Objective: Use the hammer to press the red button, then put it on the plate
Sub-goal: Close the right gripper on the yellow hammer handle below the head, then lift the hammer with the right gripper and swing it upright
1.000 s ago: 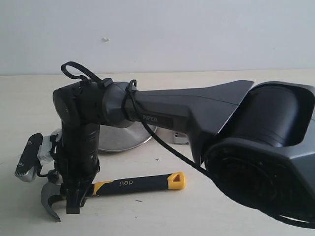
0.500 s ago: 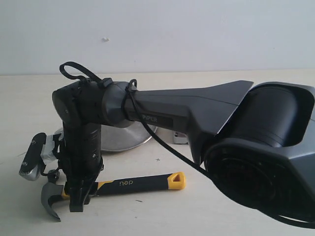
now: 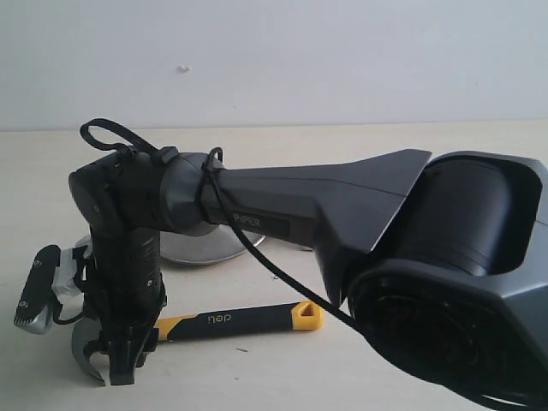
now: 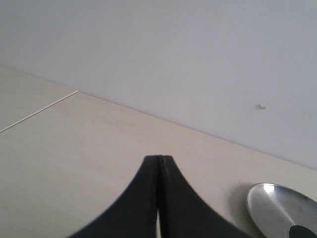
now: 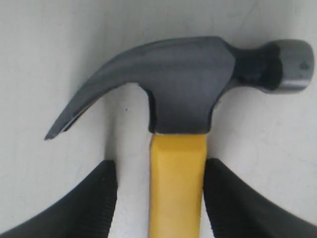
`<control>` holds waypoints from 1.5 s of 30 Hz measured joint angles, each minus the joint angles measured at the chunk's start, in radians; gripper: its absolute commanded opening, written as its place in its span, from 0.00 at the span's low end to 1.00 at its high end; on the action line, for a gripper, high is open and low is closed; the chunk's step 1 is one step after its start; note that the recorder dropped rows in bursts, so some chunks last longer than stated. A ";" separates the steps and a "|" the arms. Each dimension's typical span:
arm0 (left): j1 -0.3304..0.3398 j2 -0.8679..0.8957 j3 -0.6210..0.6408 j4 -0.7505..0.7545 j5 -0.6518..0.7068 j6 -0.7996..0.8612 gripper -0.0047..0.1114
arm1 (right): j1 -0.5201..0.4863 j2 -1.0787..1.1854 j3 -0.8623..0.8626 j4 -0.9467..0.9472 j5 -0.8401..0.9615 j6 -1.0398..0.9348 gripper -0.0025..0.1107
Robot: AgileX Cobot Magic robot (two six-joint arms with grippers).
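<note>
Hammer [image 5: 178,94] lies flat on the worktop [image 3: 43,188], its yellow handle between the parted jaws of the right gripper [image 5: 159,171], while the left gripper [image 4: 158,166] is closed and the plate [image 3: 201,248] sits partly hidden behind the arm [image 3: 325,197]

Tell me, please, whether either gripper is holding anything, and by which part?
Nothing is held. The right gripper, open, straddles the hammer at its handle just below the head, gaps either side; the left gripper is shut, empty.

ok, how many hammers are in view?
1. The claw hammer lies flat on the table, head at the exterior view's left, with the right gripper holding its open jaws either side of the handle. The arm blocks much of the table; more may be hidden.
</note>
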 measured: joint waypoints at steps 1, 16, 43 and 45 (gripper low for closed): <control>0.000 0.000 0.000 0.000 0.000 0.000 0.04 | 0.000 0.000 0.000 -0.004 -0.002 0.000 0.46; 0.000 0.000 0.000 0.000 0.000 0.000 0.04 | 0.000 0.000 -0.002 -0.042 -0.034 0.030 0.02; 0.000 0.000 0.000 0.000 0.000 0.000 0.04 | -0.023 -0.139 0.011 -0.107 0.000 0.480 0.02; 0.000 0.000 0.000 0.000 0.000 0.000 0.04 | -0.023 -0.159 0.030 -0.114 -0.013 0.509 0.02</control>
